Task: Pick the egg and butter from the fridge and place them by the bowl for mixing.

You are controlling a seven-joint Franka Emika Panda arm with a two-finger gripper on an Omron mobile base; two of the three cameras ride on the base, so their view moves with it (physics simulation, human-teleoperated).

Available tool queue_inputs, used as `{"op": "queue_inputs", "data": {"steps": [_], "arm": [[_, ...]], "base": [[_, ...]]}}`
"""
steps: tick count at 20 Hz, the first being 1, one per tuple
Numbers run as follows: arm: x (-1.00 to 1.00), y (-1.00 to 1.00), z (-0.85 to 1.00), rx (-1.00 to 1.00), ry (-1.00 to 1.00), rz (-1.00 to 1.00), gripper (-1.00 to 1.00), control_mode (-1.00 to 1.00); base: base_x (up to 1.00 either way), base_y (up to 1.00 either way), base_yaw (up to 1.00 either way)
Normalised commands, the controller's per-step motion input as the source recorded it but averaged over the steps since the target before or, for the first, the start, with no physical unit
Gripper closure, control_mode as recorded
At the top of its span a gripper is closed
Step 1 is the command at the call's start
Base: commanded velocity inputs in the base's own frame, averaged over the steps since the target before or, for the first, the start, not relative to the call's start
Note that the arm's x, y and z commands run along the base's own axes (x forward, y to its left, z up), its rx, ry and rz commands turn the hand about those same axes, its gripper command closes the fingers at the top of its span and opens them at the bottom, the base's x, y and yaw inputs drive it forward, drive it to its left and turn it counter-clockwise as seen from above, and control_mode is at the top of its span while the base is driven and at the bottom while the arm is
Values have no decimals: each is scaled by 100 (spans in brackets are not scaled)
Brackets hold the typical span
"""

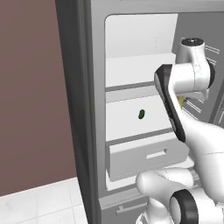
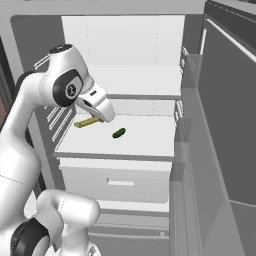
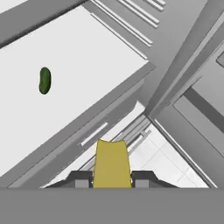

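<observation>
1. fridge (image 2: 135, 75): door swung wide at one side and ribbed racks at the other, so open room lies straight back out toward the robot; the shelf (image 2: 145, 137) lip and the drawer (image 2: 117, 182) front below it are the edges to clear.
2. arm (image 1: 183, 78): reaches into the fridge by the racks, with little slack there.
3. butter (image 3: 112, 164): a thin yellow stick pinched between the claw's parted fingers, held above the shelf's near edge. likely light, soft and slick, so it could dent or slip; a light mid-length grip seems best.
4. green thing (image 2: 119, 133): lies on the shelf, well apart.
</observation>
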Motion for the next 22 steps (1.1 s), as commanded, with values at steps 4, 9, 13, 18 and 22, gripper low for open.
{"op": "queue_inputs", "data": {"steps": [4, 9, 13, 18, 22], "arm": [[-51, 4, -27, 0, 0, -6, 100, -100], [-40, 3, -35, 0, -2, -2, 100, -100], [-14, 2, -38, -1, 0, -5, 100, -100], [0, 2, -27, -9, 0, 0, 100, -100], [0, 0, 0, 0, 0, 0, 100, 100]], "base": [[0, 0, 0], [0, 0, 0], [0, 0, 0], [0, 0, 0], [0, 0, 0]]}}
